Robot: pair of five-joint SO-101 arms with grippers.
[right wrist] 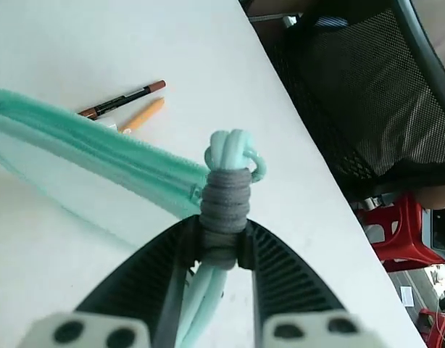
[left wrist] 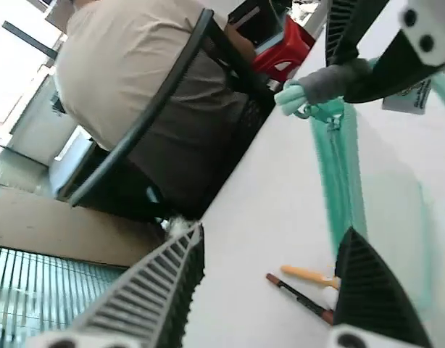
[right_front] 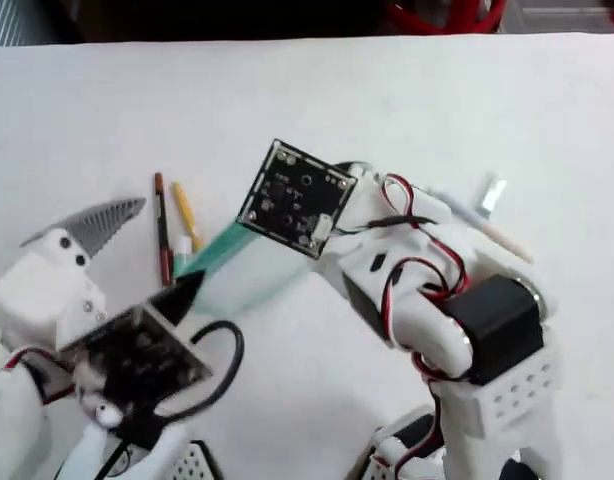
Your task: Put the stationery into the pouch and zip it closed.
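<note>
The right gripper (right wrist: 222,243) pinches the soft grey-wrapped pull cord (right wrist: 225,192) of the thin, floppy green pouch (right wrist: 85,163) lying on the table (right_front: 387,100), a good spot to hold, while the left gripper (left wrist: 272,230) is spread wide near the dark brown pen (right_front: 162,235) and orange pen (right_front: 185,212).

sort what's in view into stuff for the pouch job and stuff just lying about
For the job: pouch, its zip pull in the right gripper, brown pen, orange pen, white pen.
Lying about: black chair, red stool.
</note>
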